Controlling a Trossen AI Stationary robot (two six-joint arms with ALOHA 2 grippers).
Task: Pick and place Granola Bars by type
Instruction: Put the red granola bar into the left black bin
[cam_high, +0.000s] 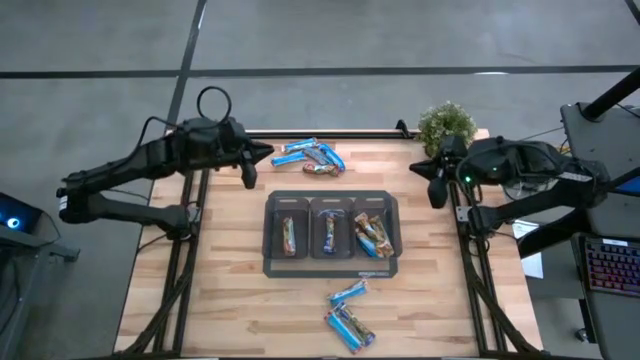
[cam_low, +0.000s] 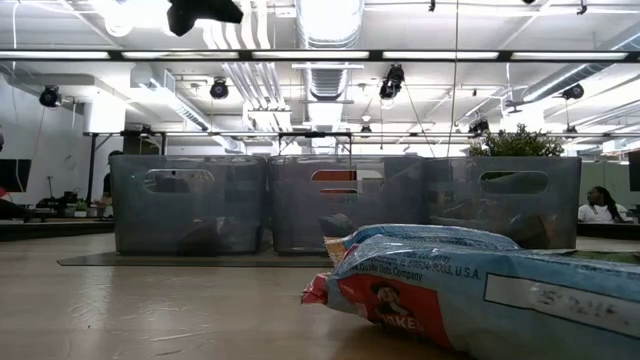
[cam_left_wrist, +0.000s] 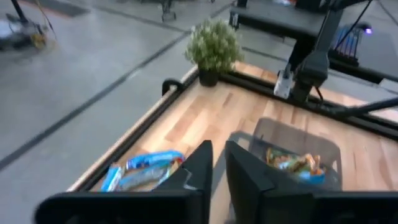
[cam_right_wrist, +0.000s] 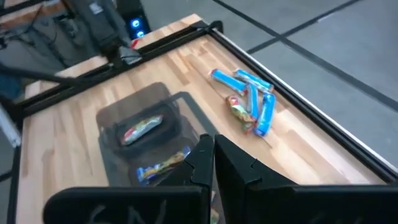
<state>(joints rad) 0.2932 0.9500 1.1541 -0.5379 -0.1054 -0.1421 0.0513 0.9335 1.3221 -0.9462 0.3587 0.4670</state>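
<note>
Granola bars in light blue, dark blue and orange-brown wrappers lie in two loose groups on the wooden table, one at the far edge (cam_high: 310, 155) and one near the front edge (cam_high: 348, 315). More lie in the three compartments of a grey tray (cam_high: 332, 268) at the middle. My left gripper (cam_high: 249, 172) hangs above the table's far left, beside the far group (cam_left_wrist: 144, 169), with a narrow gap between its fingertips and nothing in it. My right gripper (cam_high: 437, 190) hangs over the table's right edge, shut and empty, and looks across at the tray (cam_right_wrist: 143, 109) and far group (cam_right_wrist: 249, 99).
A small potted plant (cam_high: 446, 125) stands at the far right corner. In the low view the front-edge bars (cam_low: 480, 285) fill the foreground before the tray's grey walls (cam_low: 340, 205). A keyboard (cam_high: 610, 265) and equipment sit off the table's right side.
</note>
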